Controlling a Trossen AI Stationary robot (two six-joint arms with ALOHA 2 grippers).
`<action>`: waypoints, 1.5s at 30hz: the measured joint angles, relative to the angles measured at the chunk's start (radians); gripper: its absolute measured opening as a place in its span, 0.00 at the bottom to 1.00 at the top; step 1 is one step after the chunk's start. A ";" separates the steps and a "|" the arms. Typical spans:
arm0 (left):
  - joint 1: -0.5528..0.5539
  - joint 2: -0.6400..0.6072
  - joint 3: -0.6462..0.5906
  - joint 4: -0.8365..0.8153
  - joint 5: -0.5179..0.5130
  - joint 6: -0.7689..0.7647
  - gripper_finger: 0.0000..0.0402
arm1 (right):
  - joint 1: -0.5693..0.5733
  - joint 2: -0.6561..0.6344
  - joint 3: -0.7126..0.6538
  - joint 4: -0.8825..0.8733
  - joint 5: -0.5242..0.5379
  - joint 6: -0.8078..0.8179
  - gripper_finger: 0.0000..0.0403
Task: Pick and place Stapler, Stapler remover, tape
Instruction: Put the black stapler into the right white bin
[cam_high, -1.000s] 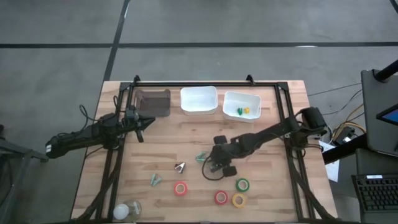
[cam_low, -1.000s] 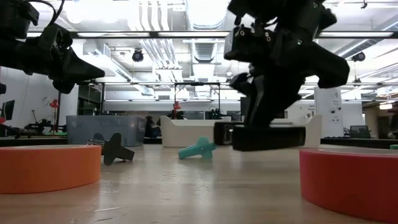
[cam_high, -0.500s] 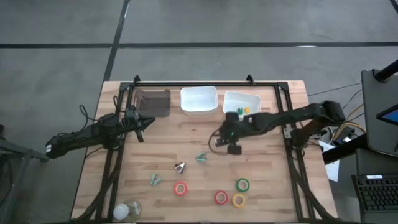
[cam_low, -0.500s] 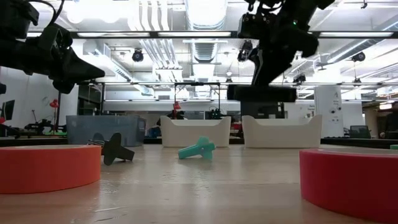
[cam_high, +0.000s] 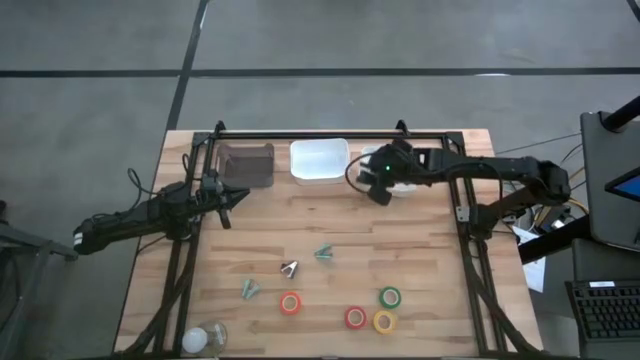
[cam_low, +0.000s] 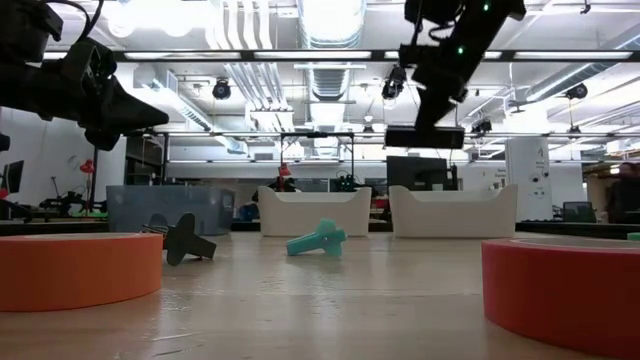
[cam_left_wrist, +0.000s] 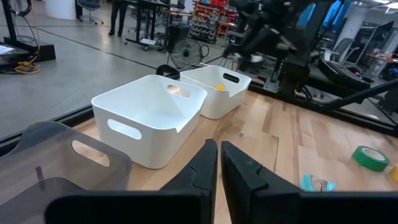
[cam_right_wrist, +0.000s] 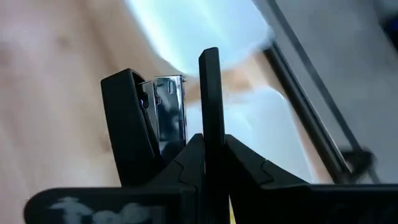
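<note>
Aloft, right gripper (cam_high: 380, 186) clamping black, silver-bellied stapler (cam_right_wrist: 149, 127), seemingly over white bin (cam_high: 408, 160), left gripper (cam_high: 232, 197) clenched.

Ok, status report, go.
Right gripper shut on stapler, held high by the right white bin. Left gripper shut, waiting near the grey bin. Nothing in the way.
</note>
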 joint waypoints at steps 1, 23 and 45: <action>0.000 0.000 0.000 0.000 0.000 0.000 0.06 | -0.015 0.002 -0.003 -0.008 0.007 0.010 0.11; 0.000 0.000 0.000 0.000 0.000 0.000 0.06 | -0.168 0.097 -0.127 0.135 0.015 -0.005 0.11; 0.000 0.000 0.000 0.000 0.000 0.000 0.06 | -0.178 0.226 -0.135 0.160 0.018 -0.019 0.17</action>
